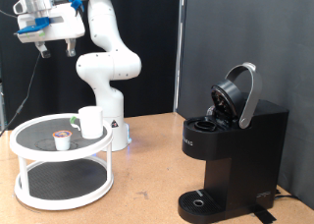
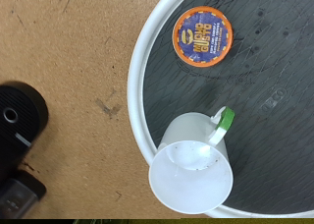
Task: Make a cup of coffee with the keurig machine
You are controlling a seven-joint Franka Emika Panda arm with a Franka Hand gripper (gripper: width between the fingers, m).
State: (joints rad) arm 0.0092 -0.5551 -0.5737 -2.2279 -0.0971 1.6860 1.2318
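The cup, a white mug, stands upright on the top shelf of a round white two-tier stand at the exterior view's left. In the wrist view the cup shows its open mouth and a handle with a green strip. A coffee pod sits beside it on the dark shelf, and its orange lid shows from above. The keurig machine stands at the exterior view's right with its lid raised; a black part of it shows in the wrist view. My gripper hangs high above the stand, open and empty.
The stand's white rim curves through the wrist view over a brown wooden tabletop. The arm's white base sits right behind the stand. Black curtains close off the back.
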